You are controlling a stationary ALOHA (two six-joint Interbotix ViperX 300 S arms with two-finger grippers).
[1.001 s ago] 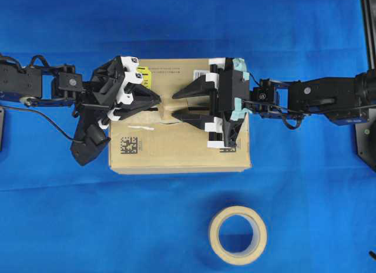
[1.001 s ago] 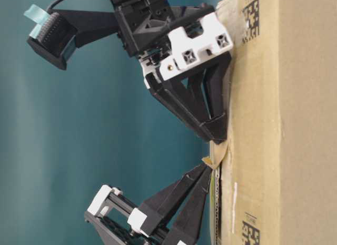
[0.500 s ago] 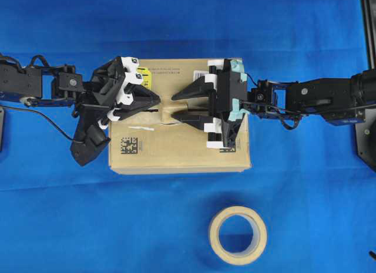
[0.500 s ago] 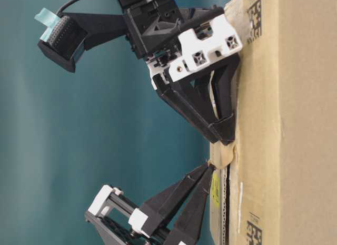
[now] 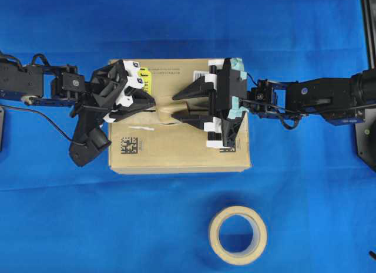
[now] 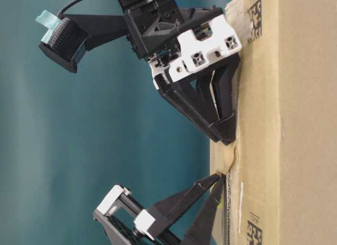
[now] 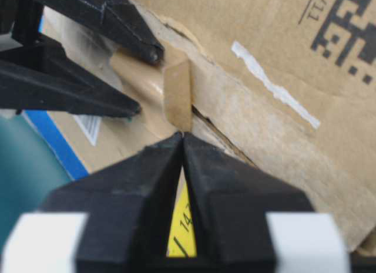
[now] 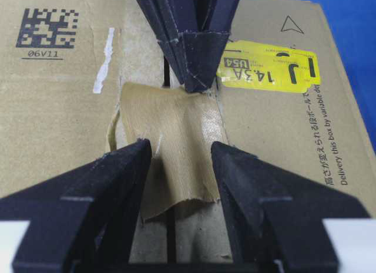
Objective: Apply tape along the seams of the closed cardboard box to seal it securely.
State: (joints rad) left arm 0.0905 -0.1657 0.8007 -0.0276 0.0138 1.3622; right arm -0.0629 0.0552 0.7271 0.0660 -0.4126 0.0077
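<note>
The brown cardboard box (image 5: 176,150) lies in the middle of the blue table. A tan piece of tape (image 5: 166,111) lies across the seam (image 8: 170,238), its near end (image 7: 178,100) curling up a little. My left gripper (image 5: 154,103) points at that end. Its jaws are slightly parted and the tips (image 7: 183,135) nearly touch the tape without holding it. My right gripper (image 5: 176,107) is open, its fingertips down at the box top on either side of the tape (image 8: 173,144). The seam under the tape is hidden.
A cream tape roll (image 5: 237,235) lies on the table in front of the box. A yellow sticker (image 8: 267,67) and a black printed code (image 5: 128,145) mark the box top. A black frame post (image 5: 367,79) stands at the right edge.
My left gripper has drawn back a little to the left and its jaws have parted. The tape end it pinched still curls up off the box. The right gripper has hardly moved.
</note>
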